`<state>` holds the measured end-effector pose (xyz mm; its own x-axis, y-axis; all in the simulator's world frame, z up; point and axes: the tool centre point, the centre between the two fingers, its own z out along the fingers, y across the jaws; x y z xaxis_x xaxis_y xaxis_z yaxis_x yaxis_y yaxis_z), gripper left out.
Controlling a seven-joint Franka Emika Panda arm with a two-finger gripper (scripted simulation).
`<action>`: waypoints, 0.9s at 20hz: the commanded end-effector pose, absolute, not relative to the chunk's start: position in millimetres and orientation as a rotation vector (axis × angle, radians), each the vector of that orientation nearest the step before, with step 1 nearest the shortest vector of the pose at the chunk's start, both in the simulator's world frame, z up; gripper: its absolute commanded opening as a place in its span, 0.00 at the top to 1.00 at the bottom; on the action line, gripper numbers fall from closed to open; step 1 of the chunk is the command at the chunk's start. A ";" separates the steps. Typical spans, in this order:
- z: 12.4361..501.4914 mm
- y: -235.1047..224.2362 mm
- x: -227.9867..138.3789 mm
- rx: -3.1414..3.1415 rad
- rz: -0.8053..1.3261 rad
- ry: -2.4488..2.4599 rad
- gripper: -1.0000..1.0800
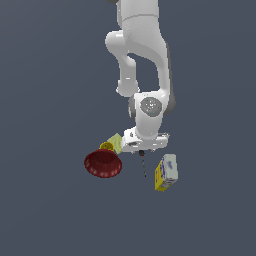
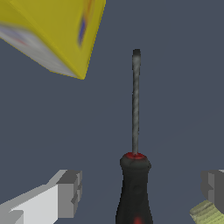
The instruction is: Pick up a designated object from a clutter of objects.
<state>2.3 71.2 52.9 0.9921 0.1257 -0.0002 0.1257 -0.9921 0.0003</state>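
Below, hand (image 2: 140, 192) spread wide astride screwdriver (image 2: 135, 175), not touching its ribbed black handle; thin dark shaft pointing away. Nearby, glossy red bowl (image 1: 102, 163), boxy yellow carton (image 1: 166, 172).

Plain, even dark blue-grey ground (image 1: 45, 210), softly lit

In the exterior view the arm hides the screwdriver (image 1: 143, 162) handle. In the wrist view the edge cuts off the box (image 2: 52, 33) and the handle's end.
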 end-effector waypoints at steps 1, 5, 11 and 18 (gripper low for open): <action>41.9 71.2 1.5 3.135 -0.001 0.198 0.04; 23.9 71.3 1.3 3.135 -0.001 0.198 0.04; 14.7 71.6 2.0 3.135 0.000 0.199 0.04; 14.7 71.6 2.0 3.135 0.000 0.199 1.00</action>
<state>1.7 71.5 14.8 0.9920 0.1261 -0.0007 0.1261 -0.9920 0.0001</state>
